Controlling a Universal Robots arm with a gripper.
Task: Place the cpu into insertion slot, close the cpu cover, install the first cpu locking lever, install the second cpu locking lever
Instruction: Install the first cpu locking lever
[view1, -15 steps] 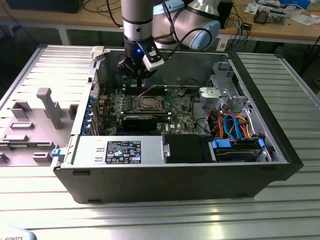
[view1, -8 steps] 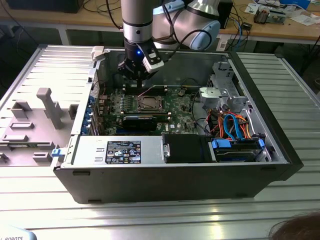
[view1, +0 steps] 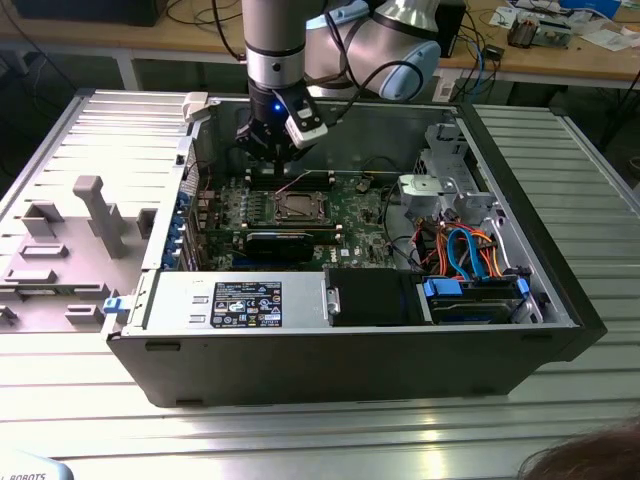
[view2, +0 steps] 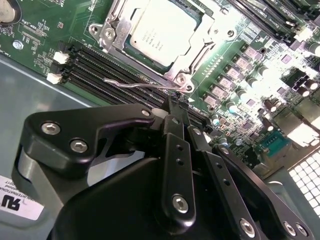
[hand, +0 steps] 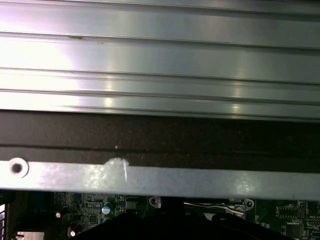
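While the black two-fingered gripper (view2: 179, 117) hovered just beyond the far side of the square silver-rimmed insertion slot (view1: 298, 208), its fingers (view2: 172, 150) were pressed together with nothing between them. The flat silver-grey cpu (view2: 162, 31) sat in that slot under the thin silvery metal cpu cover (view2: 197, 50), on the green motherboard (view1: 360, 205) inside the open grey computer case (view1: 330, 350).
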